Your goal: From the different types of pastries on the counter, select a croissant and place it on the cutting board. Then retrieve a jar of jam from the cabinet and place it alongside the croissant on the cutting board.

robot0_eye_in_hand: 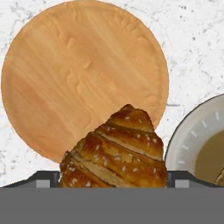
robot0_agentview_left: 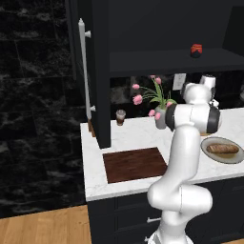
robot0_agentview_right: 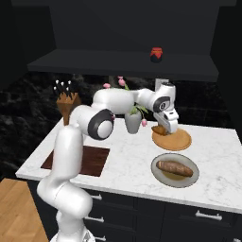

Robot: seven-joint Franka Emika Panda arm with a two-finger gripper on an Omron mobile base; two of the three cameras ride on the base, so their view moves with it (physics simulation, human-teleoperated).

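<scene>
As the hand view looked straight down, the end effector was clamped on the croissant, whose flaky golden body filled the gap between the two dark tips low in that view. Beneath it lay a round wooden plate, bare and pale orange, resting on the white marbled bench. Whether the croissant touched the plate or hung just above it could not be told. Beside the plate, the rim of a grey dish showed.

In the right base view the end effector pointed down over the wooden plate, with the croissant showing brown at its tips. The grey dish sat nearer the front edge of the bench and carried a long brown roll. A vase of pink flowers stood behind the arm, and a knife block stood at the back left.

The cutting board lay flat on the bench toward its left end, well apart from the plate and with nothing on it. A brown cup stood near the back wall. The jar sat red on the dark shelf of the cabinet, whose door stood swung open.
</scene>
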